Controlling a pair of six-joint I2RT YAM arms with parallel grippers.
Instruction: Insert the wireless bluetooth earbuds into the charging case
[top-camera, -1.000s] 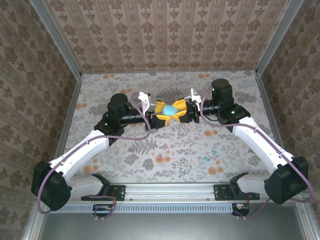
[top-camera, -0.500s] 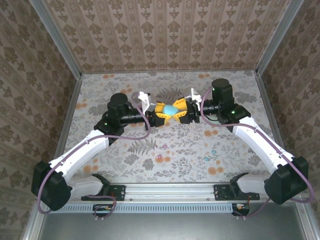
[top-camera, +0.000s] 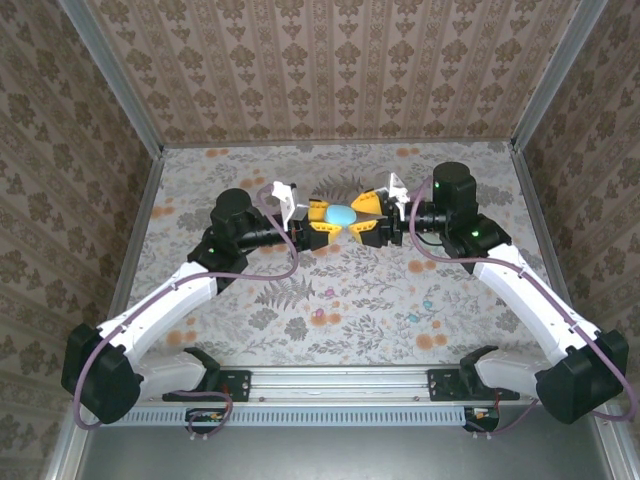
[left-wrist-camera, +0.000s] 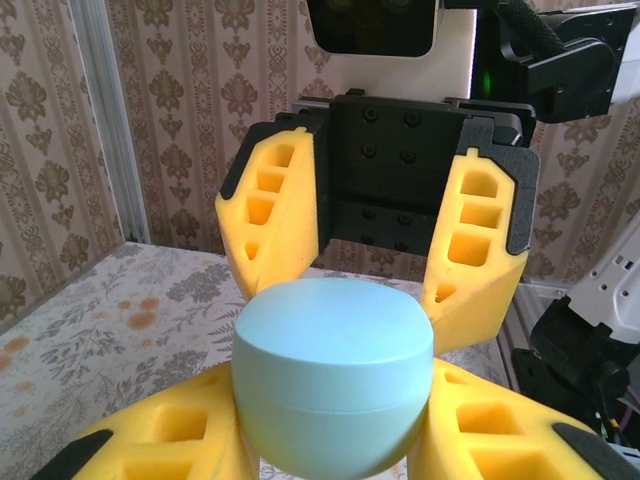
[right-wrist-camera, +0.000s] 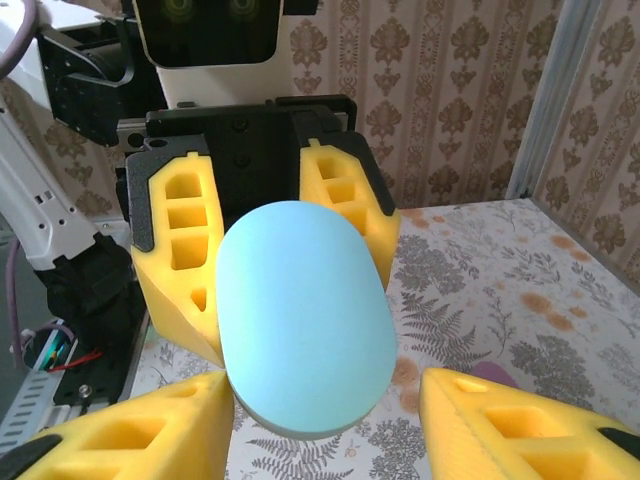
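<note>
Pale cyan and pebble-shaped, the charging case (top-camera: 340, 214) hangs in mid-air above the far middle of the floral-cloth surface (top-camera: 380, 290), right where the two arms meet nose to nose. The left gripper (top-camera: 328, 224) has it! From the left wrist camera its yellow foam fingers (left-wrist-camera: 170, 440) press in on both sides of the case (left-wrist-camera: 333, 375), lid closed, seam running round the body. The right gripper (top-camera: 355, 217) faces it from the other side, jaws spread. From the right wrist camera its own fingers (right-wrist-camera: 520, 430) stand wide either side of the case (right-wrist-camera: 305, 320) with a clear gap on the right, while the left gripper (right-wrist-camera: 265, 250) behind clamps the shell between its pads. Down on the cloth, near the right arm, sit a couple of tiny cyan specks (top-camera: 413, 317), too small to tell buds from printed flowers.
</note>
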